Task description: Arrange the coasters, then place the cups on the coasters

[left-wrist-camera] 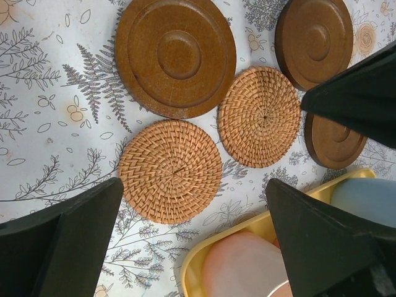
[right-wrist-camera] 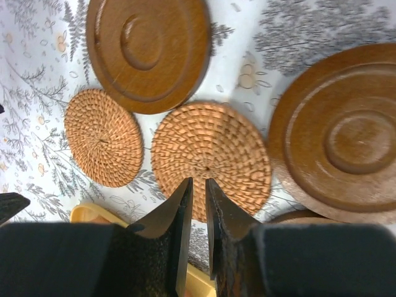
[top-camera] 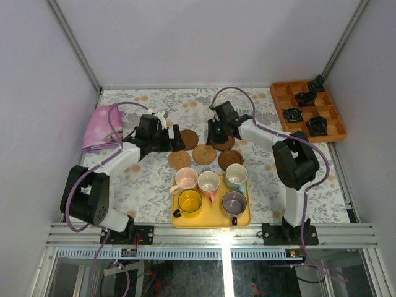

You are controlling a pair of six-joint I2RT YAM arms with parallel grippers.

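Thin, light and stiff, the tan woven round coaster (right-wrist-camera: 210, 154) mid-way across the worktop (right-wrist-camera: 247, 37) offers only its rim; the nearly shut, empty right pincer (right-wrist-camera: 198, 185) could slide it, the left pincer (left-wrist-camera: 195, 185) gaping.

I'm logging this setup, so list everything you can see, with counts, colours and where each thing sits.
tray: one, yellow, near edge
cups: five, yellow, pale pink, pink, grey-purple, light blue, on the tray
coasters: five, three dark brown, two woven tan, mid-table beyond the tray
compartment box: one, orange, far right, holding black objects
cloth: one, pink, far left
left gripper: one, black, open over the coasters
right gripper: one, black, nearly shut over the coasters
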